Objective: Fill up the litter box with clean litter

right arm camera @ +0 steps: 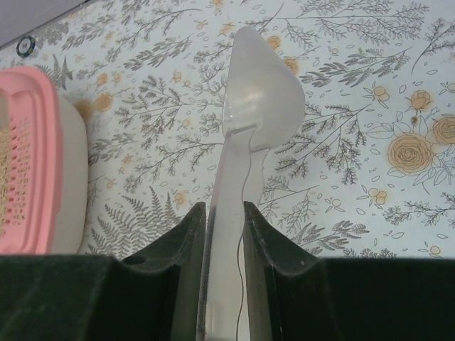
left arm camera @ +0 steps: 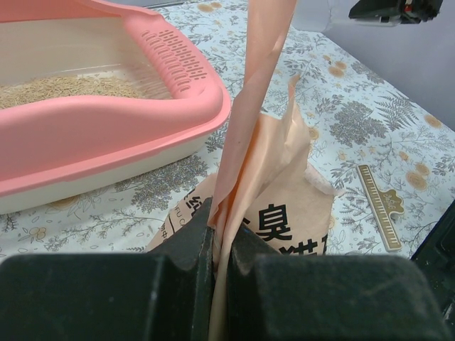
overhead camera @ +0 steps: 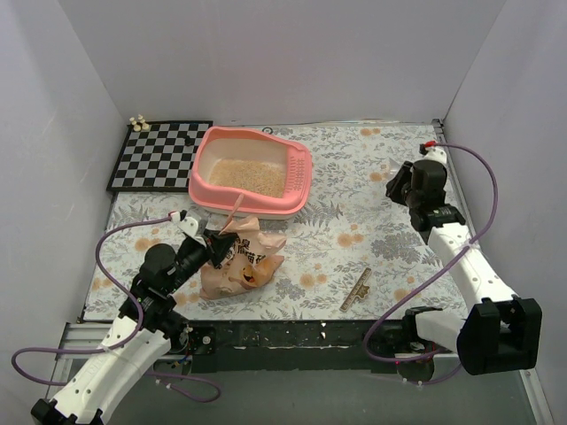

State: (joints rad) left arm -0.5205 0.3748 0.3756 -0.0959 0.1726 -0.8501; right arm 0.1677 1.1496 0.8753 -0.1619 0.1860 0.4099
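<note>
at the far left of the top view a checkerboard [overhead camera: 159, 156] lies on the surface, touching or just beside the litter box [overhead camera: 205, 188] at its 9 o'clock. the pink tub holds a shallow bed of clean litter [overhead camera: 251, 176] that looks well short of full. at the box's 6 o'clock the left fingers [left arm camera: 199, 245] are clamped on a thin folded strip of the printed bag [overhead camera: 241, 263], whose crumpled body sags on the surface. that narrow pinch is the main risk: if the bag holds much weight, a lift could tear the strip or let it slide out, dumping granules onto the floral surface instead of into the tub. i cannot tell where the bag's mouth faces, so a tilt might pour the wrong way. the bag could also nudge the box, which looks light, toward 12 o'clock. the bag shows black chinese print. the character 臭 reads clearly in the left wrist view, while its neighbours are cut off or creased. at the bag's 3 o'clock lies a gold strip [overhead camera: 356, 289] with fine markings too small to read. far right, the right fingers [right arm camera: 190, 227] are closed on the handle of a translucent scoop [right arm camera: 256, 106], well apart from the box at its 3 o'clock. held by that slim handle, it could swivel once it is loaded.
</note>
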